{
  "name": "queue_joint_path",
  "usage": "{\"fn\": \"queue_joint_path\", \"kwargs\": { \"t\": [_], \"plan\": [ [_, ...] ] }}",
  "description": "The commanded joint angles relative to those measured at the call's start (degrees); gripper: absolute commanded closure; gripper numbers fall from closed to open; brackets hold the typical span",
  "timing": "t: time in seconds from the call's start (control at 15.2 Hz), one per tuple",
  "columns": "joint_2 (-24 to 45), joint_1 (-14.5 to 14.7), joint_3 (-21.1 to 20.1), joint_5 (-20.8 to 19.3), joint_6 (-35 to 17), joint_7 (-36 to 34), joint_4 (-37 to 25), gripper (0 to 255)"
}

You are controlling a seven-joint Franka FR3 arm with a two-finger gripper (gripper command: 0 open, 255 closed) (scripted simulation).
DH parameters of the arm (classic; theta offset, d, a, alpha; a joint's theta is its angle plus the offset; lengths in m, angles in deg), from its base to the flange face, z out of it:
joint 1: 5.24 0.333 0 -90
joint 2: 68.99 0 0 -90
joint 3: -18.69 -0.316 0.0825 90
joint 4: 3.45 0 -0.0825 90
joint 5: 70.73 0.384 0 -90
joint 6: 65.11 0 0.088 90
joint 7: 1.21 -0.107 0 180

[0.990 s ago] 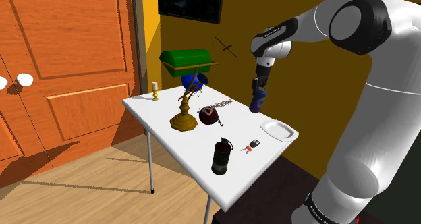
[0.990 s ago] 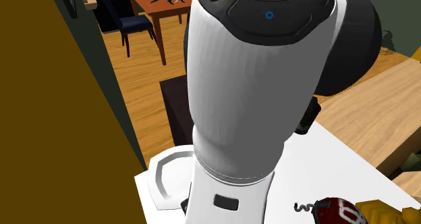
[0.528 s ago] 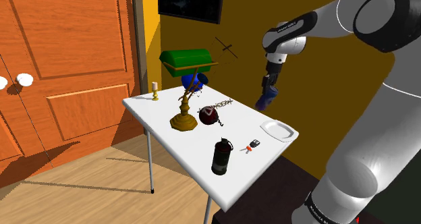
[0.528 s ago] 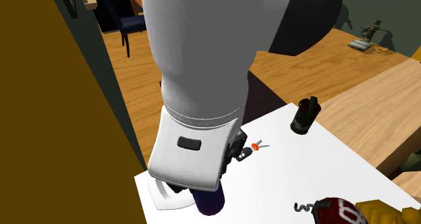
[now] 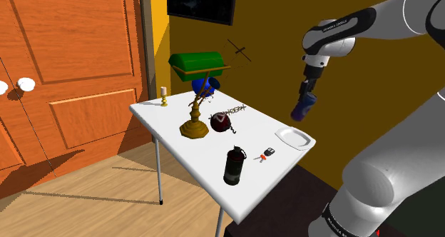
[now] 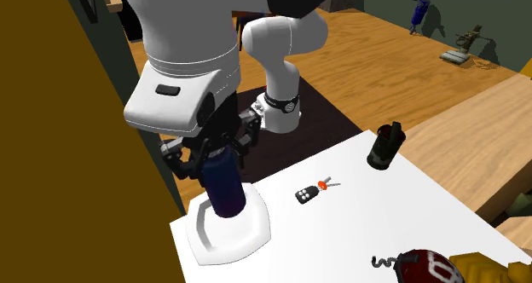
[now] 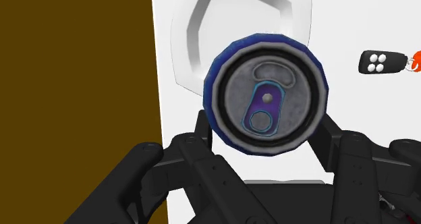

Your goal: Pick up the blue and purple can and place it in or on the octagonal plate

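A dark blue and purple can (image 5: 303,108) hangs in the air, slightly tilted, with my black gripper (image 5: 307,94) shut on its upper part. Below it lies the white octagonal plate (image 5: 294,138) at the table's edge in the shoulder view's right. From the second exterior view the can (image 6: 223,181) hovers just over the plate's (image 6: 207,239) far side, with the gripper (image 6: 210,152) above. The wrist view looks down on the can's silver lid (image 7: 267,94), clasped by my gripper (image 7: 266,125), with the plate (image 7: 202,34) beyond.
On the white table (image 5: 178,139) stand a green-shaded lamp (image 5: 197,66), a dark red round object (image 5: 220,121), a black canister (image 5: 234,165), a small candle (image 5: 164,95) and a key fob (image 5: 268,154) next to the plate. A mustard wall is close behind the plate.
The arm has swung towards the shoulder view's right, carrying the can from over the table's back edge to above the plate. The grip stays shut.
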Motion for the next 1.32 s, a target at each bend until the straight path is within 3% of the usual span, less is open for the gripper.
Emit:
{"fn": "queue_joint_path", "kwargs": {
  "t": [0.0, 1.25],
  "plan": [
    [-2.4, -0.9, 0.47, -1.28, 0.76, 0.75, 1.37, 255],
    [4.43, -0.67, 2.64, 0.78, -14.77, 2.6, 10.54, 255]
  ]
}}
